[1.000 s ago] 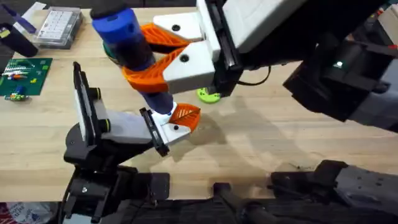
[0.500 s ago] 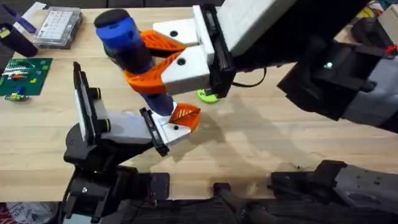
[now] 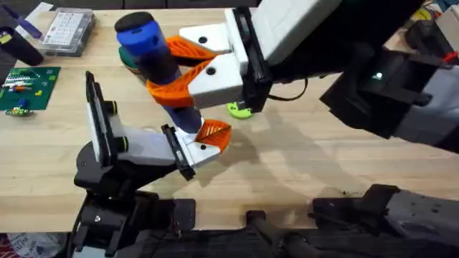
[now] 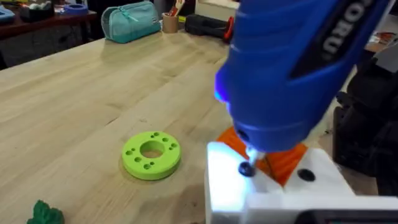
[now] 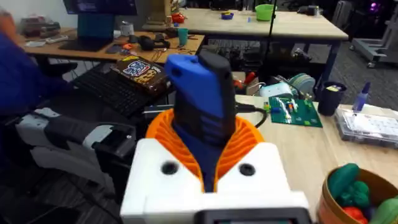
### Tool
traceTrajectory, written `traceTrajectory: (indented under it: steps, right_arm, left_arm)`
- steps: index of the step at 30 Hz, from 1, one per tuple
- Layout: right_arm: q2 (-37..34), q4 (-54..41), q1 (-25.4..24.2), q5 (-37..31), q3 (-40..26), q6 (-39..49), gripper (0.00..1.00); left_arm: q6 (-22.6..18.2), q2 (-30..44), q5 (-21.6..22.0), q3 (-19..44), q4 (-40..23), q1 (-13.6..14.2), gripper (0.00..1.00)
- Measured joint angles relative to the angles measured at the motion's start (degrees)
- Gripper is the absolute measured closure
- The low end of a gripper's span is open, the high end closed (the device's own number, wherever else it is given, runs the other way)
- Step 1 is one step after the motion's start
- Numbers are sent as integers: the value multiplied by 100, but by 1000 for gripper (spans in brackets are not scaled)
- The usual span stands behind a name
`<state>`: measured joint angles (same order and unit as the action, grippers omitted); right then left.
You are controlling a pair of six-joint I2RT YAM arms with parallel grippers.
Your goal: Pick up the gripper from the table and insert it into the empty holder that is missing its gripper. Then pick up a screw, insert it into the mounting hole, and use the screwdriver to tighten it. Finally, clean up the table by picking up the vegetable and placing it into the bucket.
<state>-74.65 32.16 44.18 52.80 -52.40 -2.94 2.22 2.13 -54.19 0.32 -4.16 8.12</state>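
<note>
My right gripper is shut on the blue screwdriver, its ribbed orange fingers clamped on both sides of the body. The screwdriver stands tilted, its bit down on the white holder at the end of my left arm. The ribbed orange gripper sits in that holder. In the left wrist view the bit meets a dark screw on the holder, beside the orange gripper. The dark-green vegetable lies on the table. The orange-brown bucket holds green and red toys.
A lime-green ring lies just behind the holder, and appears as ring in the left wrist view. A green circuit board and a clear plastic box sit at the far left. The right arm's bulk hangs over the table's right half.
The screwdriver's top has drifted slightly to the right with the right gripper. Its bit stays on the holder, and the left arm has not moved.
</note>
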Motion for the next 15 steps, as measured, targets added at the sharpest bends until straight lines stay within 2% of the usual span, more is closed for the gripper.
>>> traceTrajectory:
  steps: [15]
  right_arm:
    - [0,-50,-135,2,28,0,947]
  left_arm:
    - [0,0,0,0,0,0,990]
